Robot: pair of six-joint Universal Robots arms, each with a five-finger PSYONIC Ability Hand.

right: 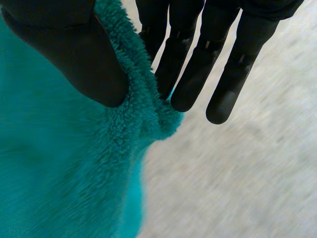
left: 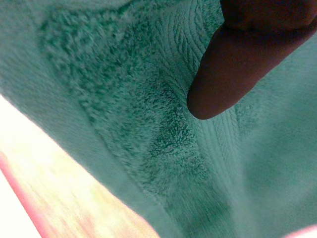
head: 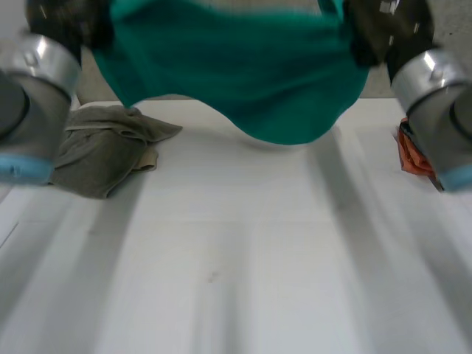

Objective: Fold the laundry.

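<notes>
A teal towel hangs in the air above the far part of the white table, held up between both hands and sagging in the middle. My left hand grips its upper left corner; in the left wrist view the thumb presses on the teal towel. My right hand holds the upper right corner. In the right wrist view the thumb pinches the towel's edge against the straight fingers.
A crumpled grey-beige cloth lies on the table at the left, under my left arm. An orange-red item sits at the table's right edge beside my right arm. The near half of the table is bare.
</notes>
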